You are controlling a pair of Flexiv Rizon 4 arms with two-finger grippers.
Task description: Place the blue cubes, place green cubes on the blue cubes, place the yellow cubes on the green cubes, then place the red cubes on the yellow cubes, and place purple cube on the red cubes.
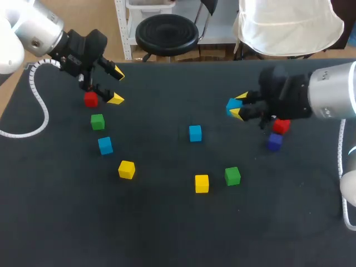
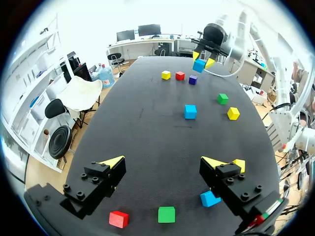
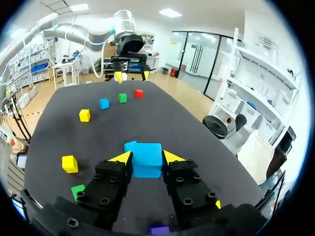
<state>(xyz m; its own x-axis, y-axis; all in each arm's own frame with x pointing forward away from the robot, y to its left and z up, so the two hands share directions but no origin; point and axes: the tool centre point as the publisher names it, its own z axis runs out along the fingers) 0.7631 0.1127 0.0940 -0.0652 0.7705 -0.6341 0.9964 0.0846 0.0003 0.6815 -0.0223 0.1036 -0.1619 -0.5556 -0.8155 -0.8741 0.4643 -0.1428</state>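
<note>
The right gripper (image 1: 238, 105) is clenched on a small blue cube (image 3: 146, 158) — both yellow-tipped fingers press its sides, above the right part of the matt black table (image 1: 167, 233). Just behind that gripper, partly under its arm, a small red cube (image 1: 281, 126) and a small purple cube (image 1: 274, 141) lie close together.

The left gripper (image 1: 115, 86) hangs released near the far left corner, with its fingers wide apart. A second red cube (image 1: 90, 99) sits just beside its nearer finger. From there a green cube (image 1: 97, 121), a second blue cube (image 1: 105, 145) and a yellow cube (image 1: 126, 169) string out toward the near edge.

A third blue cube (image 1: 194, 133) stands alone at mid-table. Nearer the front, a second yellow cube (image 1: 201, 183) and a second green cube (image 1: 232, 176) sit just apart — a broad band of bare black surface lies between them and the near edge.
</note>
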